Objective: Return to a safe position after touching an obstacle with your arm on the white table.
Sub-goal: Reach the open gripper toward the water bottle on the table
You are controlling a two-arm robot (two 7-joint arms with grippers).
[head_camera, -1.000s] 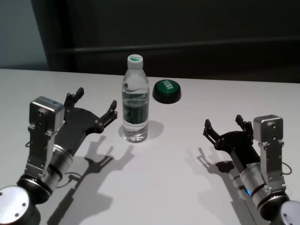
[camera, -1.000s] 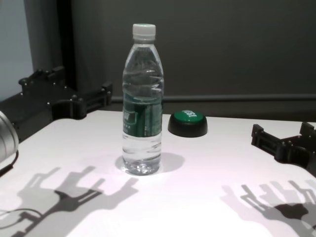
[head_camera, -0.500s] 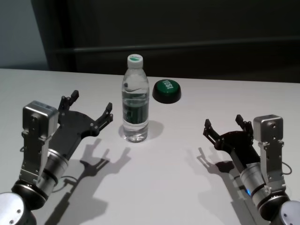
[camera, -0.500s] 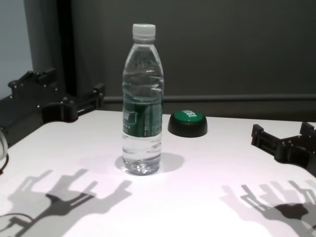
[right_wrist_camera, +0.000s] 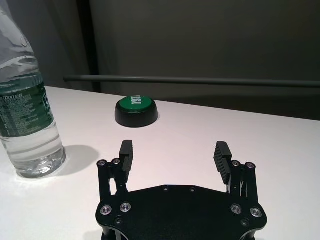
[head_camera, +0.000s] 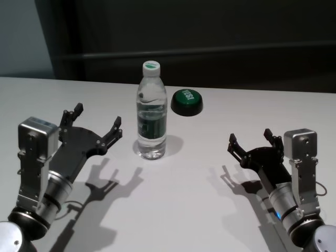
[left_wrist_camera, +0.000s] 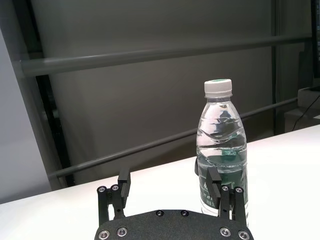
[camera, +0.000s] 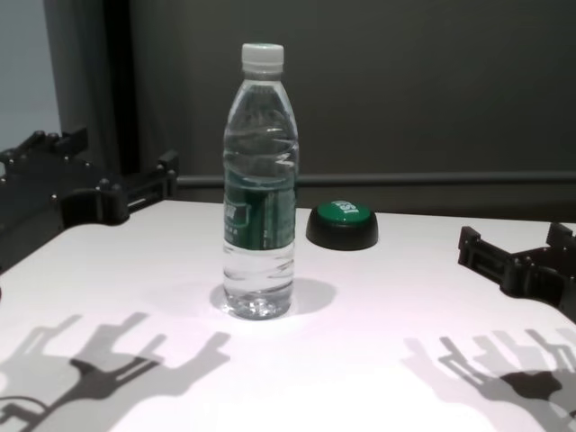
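Head view: left gripper, fingers apart, hovers left of the upright bottle without touching; right gripper, also spread, sits well right of it

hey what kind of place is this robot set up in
Probably a lab or test bench: a bare white table holding only a water bottle and a green push button, with dark wall panels behind, and both open grippers above it.

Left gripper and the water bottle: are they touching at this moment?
Apart. In the head view, white table shows between the open left gripper and the water bottle.
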